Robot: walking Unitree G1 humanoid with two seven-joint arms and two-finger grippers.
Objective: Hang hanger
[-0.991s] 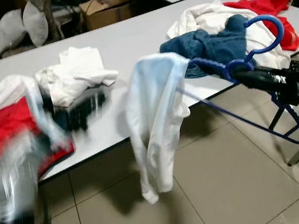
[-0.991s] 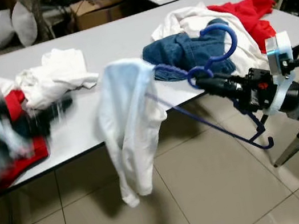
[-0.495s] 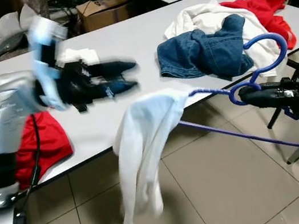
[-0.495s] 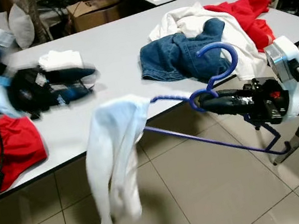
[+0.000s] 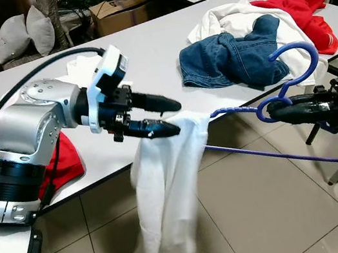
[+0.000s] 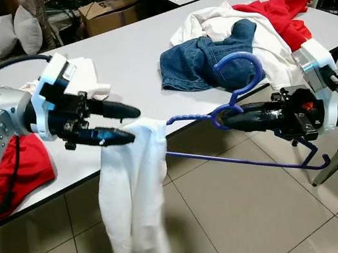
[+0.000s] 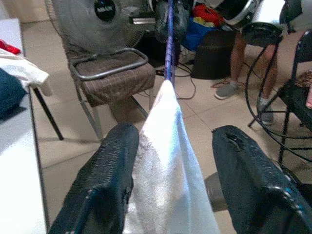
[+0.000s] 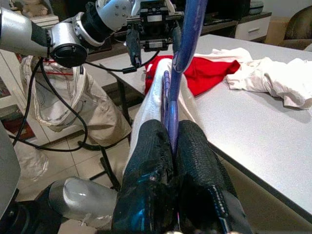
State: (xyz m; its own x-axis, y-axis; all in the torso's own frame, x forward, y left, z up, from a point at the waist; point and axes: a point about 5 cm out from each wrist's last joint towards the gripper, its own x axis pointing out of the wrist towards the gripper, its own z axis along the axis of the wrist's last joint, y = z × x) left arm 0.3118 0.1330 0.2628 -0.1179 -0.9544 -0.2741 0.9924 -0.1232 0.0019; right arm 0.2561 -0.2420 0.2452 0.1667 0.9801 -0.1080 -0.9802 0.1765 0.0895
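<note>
1. Two grippers are at work in front of me. My right gripper (image 6: pixel 230 118) is clamped on the blue hanger (image 6: pixel 242 97) at the base of its hook; in the right wrist view the textured black fingers (image 8: pixel 146 165) press tight against the thin blue plastic bar between them.
2. I hold the hanger out flat over the tiled floor (image 5: pixel 267 201), just off the near edge of the grey table (image 5: pixel 149 51), with its curved hook up and its far end pointing toward my left arm.
3. One white garment (image 5: pixel 166 186) hangs limp from that far end, soft cloth trailing down almost to the floor.
4. My left gripper (image 5: pixel 170 116) is spread wide around the top of the garment; in the left wrist view the cloth runs between the two ribbed black fingers (image 7: pixel 109 165), touching the nearer one.
5. On the smooth table top lie crumpled blue jeans (image 5: pixel 229 57), a white heap (image 5: pixel 235 20) and red cloth (image 5: pixel 298 5) behind them, and another red cloth (image 5: pixel 64 164) by my left arm.
6. A cardboard box (image 5: pixel 119 11) and two grey cushions (image 5: pixel 25 34) sit beyond the table.
7. I can read no writing or brand; the badge on the floor fan (image 7: pixel 100 22) is too blurred.
</note>
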